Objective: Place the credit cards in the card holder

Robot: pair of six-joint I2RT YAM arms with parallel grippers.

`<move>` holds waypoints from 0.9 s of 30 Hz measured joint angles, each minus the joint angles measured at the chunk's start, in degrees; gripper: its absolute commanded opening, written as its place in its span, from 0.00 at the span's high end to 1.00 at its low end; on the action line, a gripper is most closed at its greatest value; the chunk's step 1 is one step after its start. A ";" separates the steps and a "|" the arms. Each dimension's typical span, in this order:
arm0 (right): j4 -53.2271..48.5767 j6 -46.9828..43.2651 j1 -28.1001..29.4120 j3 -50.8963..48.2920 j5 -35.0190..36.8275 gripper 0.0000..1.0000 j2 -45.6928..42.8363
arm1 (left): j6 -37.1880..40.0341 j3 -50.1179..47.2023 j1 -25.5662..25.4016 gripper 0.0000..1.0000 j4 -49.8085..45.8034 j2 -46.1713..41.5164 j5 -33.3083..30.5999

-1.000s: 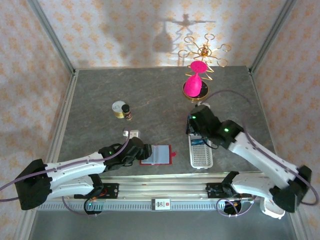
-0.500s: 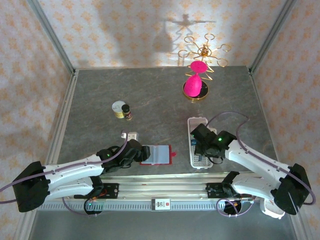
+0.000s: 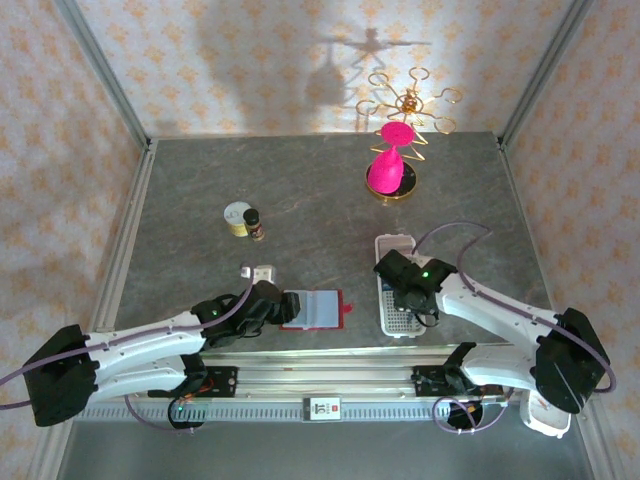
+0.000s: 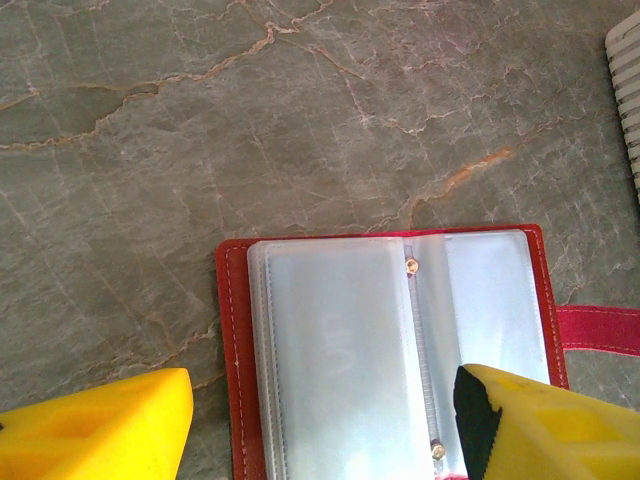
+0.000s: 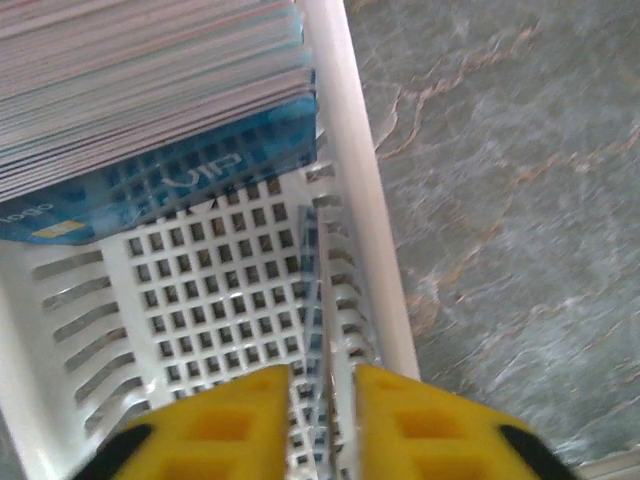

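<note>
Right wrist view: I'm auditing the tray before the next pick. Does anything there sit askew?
Yes. One card stands alone on edge near the tray's right wall, apart from the stack, between the right gripper's fingertips. The blue card at the stack's front also seems to lean.

You're looking at a red holder with clear sleeves, a grey surface veined in tan, a white tray, a blue card, a pink ornament on a gold stand, and pale wallpaper dotted with orange motifs.
</note>
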 measured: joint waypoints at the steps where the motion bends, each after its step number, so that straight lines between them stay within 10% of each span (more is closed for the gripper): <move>1: 0.02 0.07 0.00 0.00 0.61 0.64 0.00 | 0.00 -0.13 0.00 0.29 0.11 -0.11 0.02; 18: -1.22 -0.24 0.00 1.49 3.41 0.44 8.07 | 0.02 -1.11 0.00 0.29 0.48 -1.88 -0.02; 27: 6.78 -17.49 0.00 15.19 4.26 0.39 1.92 | 0.02 -1.11 0.00 0.29 0.48 -3.23 -0.07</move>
